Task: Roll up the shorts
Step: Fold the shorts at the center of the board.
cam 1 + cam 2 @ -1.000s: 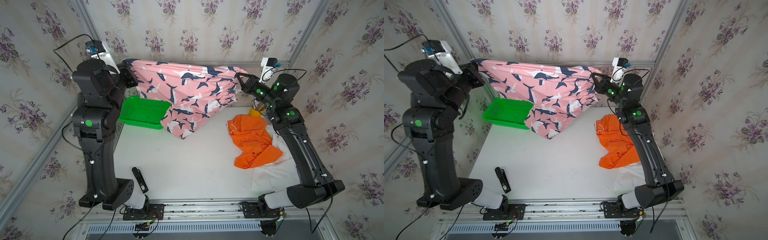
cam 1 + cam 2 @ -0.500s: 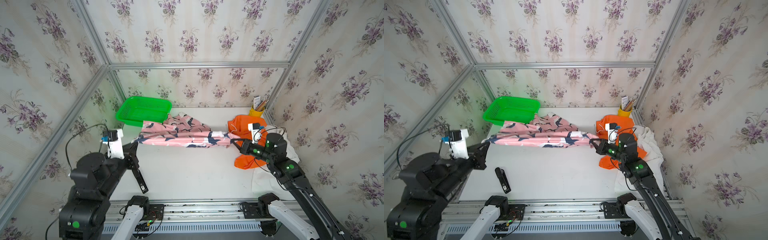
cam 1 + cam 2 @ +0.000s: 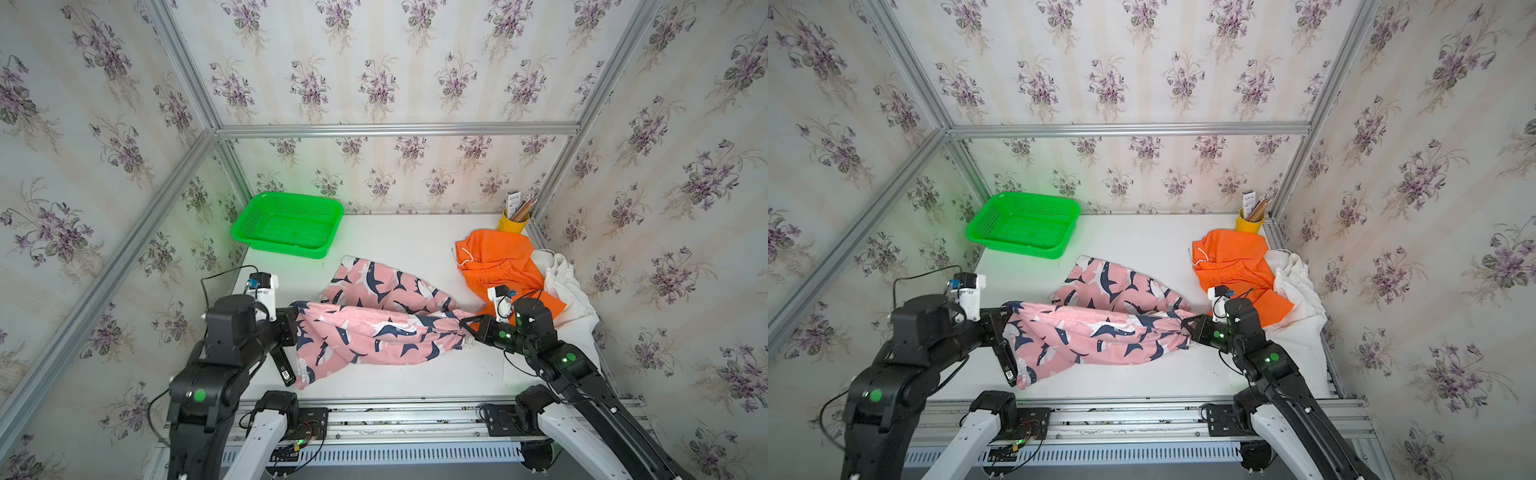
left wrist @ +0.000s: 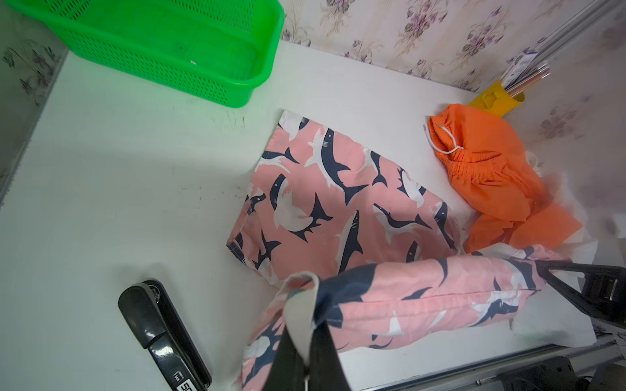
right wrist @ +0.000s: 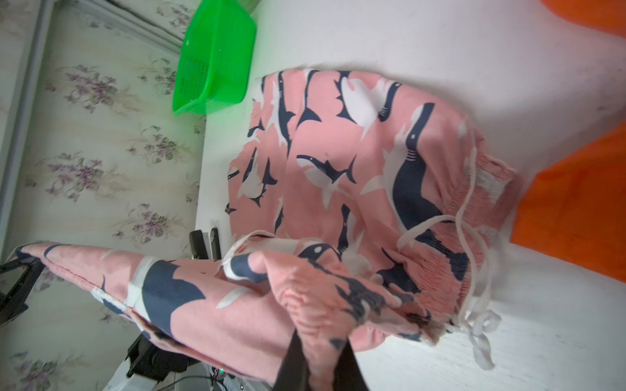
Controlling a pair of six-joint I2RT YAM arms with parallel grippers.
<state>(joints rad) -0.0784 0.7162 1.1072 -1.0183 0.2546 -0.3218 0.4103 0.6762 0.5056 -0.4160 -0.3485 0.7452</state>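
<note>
I read the desk (image 3: 399, 237) as a clock face, with twelve at the back wall and six at the arm bases. The pink shark-print shorts (image 3: 374, 320) sit at the centre, reaching towards six. One edge is pulled into a line running from nine to three between the two arms. My left fingers (image 3: 293, 328) are clenched on the nine o'clock end of that edge, and in the left wrist view the cloth is pinched between them. My right fingers (image 3: 467, 323) are clamped on the three o'clock end, at the gathered waistband, where a white drawstring (image 5: 474, 277) trails loose. The held edge is lifted well clear of the desk. One leg lies flat on the desk towards twelve, and a fold sags down near seven.

The orange shorts (image 3: 498, 262) lie crumpled at two o'clock. They partly overlap the white shorts (image 3: 569, 291), which are bunched against the three o'clock edge. A yellow cup of pencils (image 3: 513, 224) stands in the one o'clock corner. The green basket (image 3: 282, 248) sits at eleven. A black handheld tool (image 4: 162, 331) lies at seven, just beside the hanging fold of pink cloth. I cannot tell whether they touch.
</note>
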